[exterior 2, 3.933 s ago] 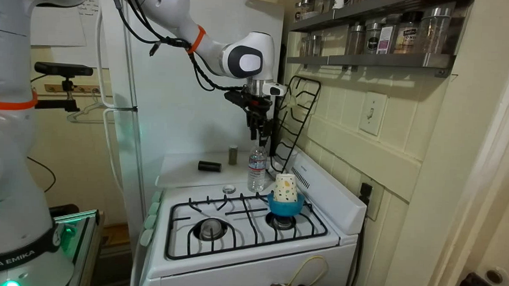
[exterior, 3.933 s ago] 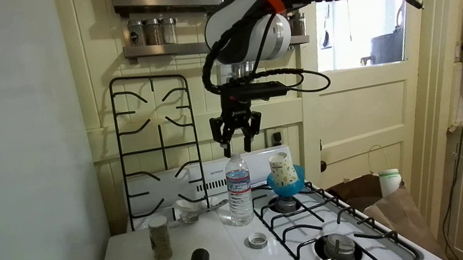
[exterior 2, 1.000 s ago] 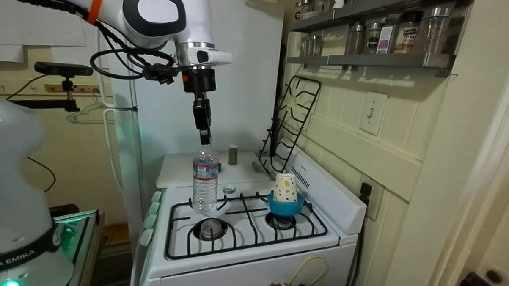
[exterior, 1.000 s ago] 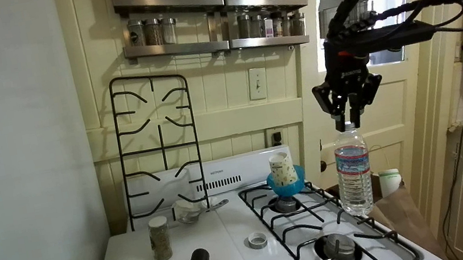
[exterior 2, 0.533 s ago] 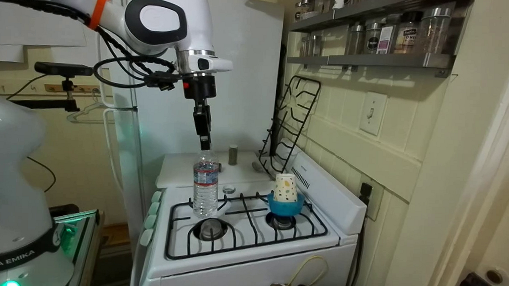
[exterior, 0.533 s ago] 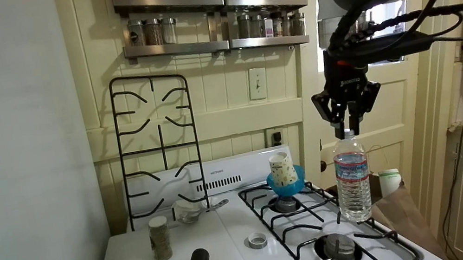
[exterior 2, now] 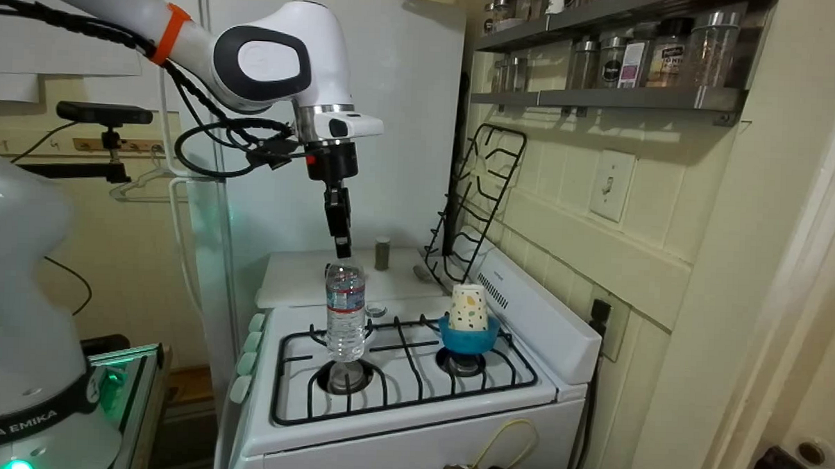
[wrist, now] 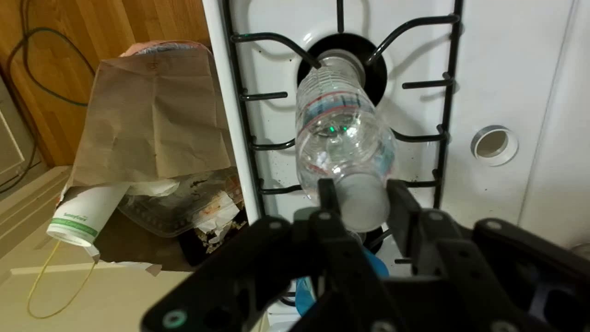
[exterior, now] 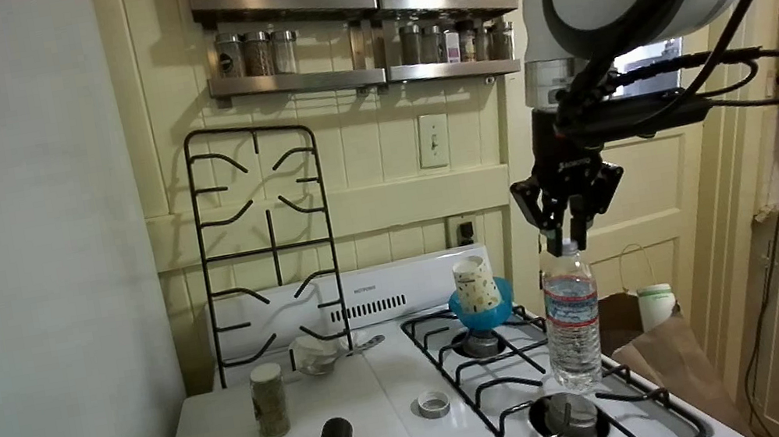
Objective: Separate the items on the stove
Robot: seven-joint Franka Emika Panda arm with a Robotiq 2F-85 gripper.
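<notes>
Claw (exterior: 568, 247) clamps top of bottle (exterior: 575, 334), over front burner (exterior 2: 345, 375) of stove (exterior 2: 410, 449); bowl (exterior 2: 468, 342) sits over rear burner (exterior 2: 464, 365), cup (exterior 2: 468, 309) inside.

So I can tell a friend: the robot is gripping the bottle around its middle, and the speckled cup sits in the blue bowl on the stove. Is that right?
Almost. As the wrist view shows, the gripper holds the bottle by its cap, not around its middle. The rest is right: the speckled cup sits in the blue bowl on the stove.
</notes>
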